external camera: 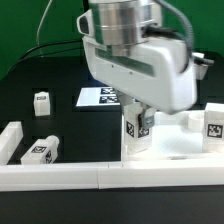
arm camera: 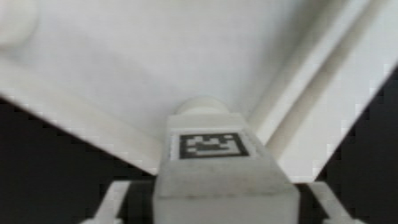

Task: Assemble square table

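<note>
The white square slab point(external camera: 175, 142) lies at the exterior view's right, behind the low wall. One tagged white leg point(external camera: 132, 128) stands upright on the slab's near corner. My gripper point(external camera: 139, 117) is straight above it, with its jaws on either side of the leg. In the wrist view the leg point(arm camera: 214, 146) fills the middle over the slab point(arm camera: 125, 60) and its raised rim point(arm camera: 324, 90). My gripper point(arm camera: 215, 198) grips the leg, with a finger closed on each side of it. The socket under the leg is hidden.
Another tagged leg point(external camera: 213, 123) stands on the slab at the far right. One leg point(external camera: 42, 102) lies on the black table at the left, and another point(external camera: 41, 151) lies near the left wall. The long low white wall point(external camera: 90, 178) runs along the front. The marker board point(external camera: 97, 97) lies behind.
</note>
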{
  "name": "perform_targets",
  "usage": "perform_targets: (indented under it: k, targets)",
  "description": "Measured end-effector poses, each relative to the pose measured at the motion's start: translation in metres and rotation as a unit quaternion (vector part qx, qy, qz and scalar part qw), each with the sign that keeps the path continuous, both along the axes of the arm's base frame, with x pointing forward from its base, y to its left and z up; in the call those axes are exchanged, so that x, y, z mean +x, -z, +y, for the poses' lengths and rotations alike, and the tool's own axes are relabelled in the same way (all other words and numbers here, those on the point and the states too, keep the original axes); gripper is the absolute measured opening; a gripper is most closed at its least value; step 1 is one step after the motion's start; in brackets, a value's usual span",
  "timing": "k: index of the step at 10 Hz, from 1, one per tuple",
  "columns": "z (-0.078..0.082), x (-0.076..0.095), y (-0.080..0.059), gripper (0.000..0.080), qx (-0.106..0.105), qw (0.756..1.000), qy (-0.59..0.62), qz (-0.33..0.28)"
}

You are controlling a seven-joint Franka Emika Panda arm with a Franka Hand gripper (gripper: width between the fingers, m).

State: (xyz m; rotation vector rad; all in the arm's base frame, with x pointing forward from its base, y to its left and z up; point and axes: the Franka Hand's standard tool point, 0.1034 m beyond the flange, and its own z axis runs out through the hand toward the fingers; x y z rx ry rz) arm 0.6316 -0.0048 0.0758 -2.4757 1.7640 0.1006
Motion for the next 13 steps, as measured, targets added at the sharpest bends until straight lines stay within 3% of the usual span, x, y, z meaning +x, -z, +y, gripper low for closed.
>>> perform_targets:
  k: [1, 4, 5, 6, 7, 9, 13]
  targets:
    - [0.000, 0.000, 0.000, 0.0284, 0.013, 0.998, 0.066, 0.003]
    - [0.001, 0.001, 0.001, 0.0292, 0.011, 0.993, 0.119, 0.003]
    - [0.001, 0.001, 0.001, 0.0484, 0.011, 0.994, 0.113, 0.003]
    - [0.002, 0.001, 0.002, 0.0484, 0.007, 0.997, 0.072, -0.003]
    - [0.007, 0.000, 0.005, 0.0625, 0.001, 1.000, -0.014, -0.021]
    - [0.011, -0.004, 0.007, 0.0646, -0.002, 0.982, -0.182, -0.042]
    - [0.009, -0.004, 0.007, 0.0649, -0.010, 0.946, -0.320, -0.056]
